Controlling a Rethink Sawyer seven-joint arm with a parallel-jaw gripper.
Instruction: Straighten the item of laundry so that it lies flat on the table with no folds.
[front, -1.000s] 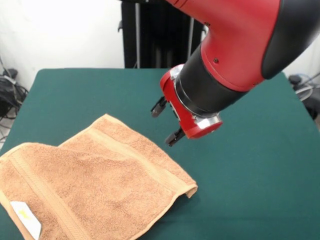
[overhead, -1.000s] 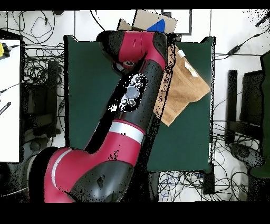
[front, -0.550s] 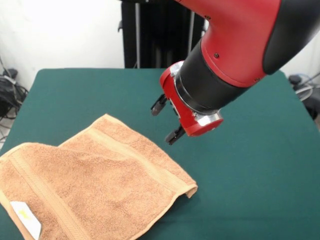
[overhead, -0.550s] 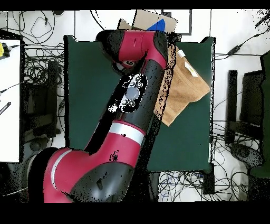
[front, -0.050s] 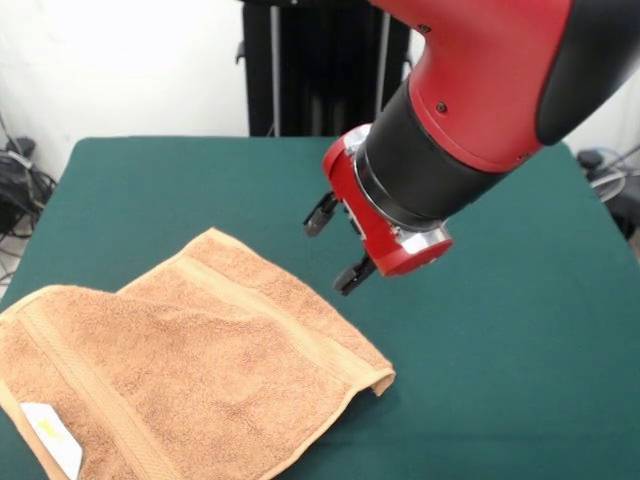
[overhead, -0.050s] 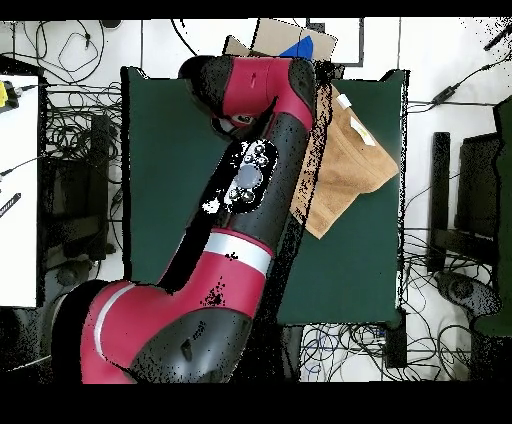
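The peach-orange item of laundry (front, -0.050s: 190, 365) lies on the green table (front, -0.050s: 500, 350) at the front left, with its white tag (front, -0.050s: 50, 436) near the bottom edge. One part is folded over, which leaves a doubled edge at its right corner. My gripper (front, -0.050s: 337, 245) hangs open and empty above the cloth-covered table, just beyond the towel's far right edge and clear of it. From overhead, the towel (overhead, -0.050s: 352, 165) lies at the table's (overhead, -0.050s: 170, 180) right side, and the arm hides the gripper.
A black stand (front, -0.050s: 310, 70) rises behind the table. From overhead, a cardboard box (overhead, -0.050s: 282, 42) sits past the table's top edge. Cables (overhead, -0.050s: 75, 150) and a white surface (overhead, -0.050s: 18, 190) lie to the left, and dark equipment (overhead, -0.050s: 470, 190) stands to the right.
The arm and gripper have drifted slightly to the right. The towel has not moved.
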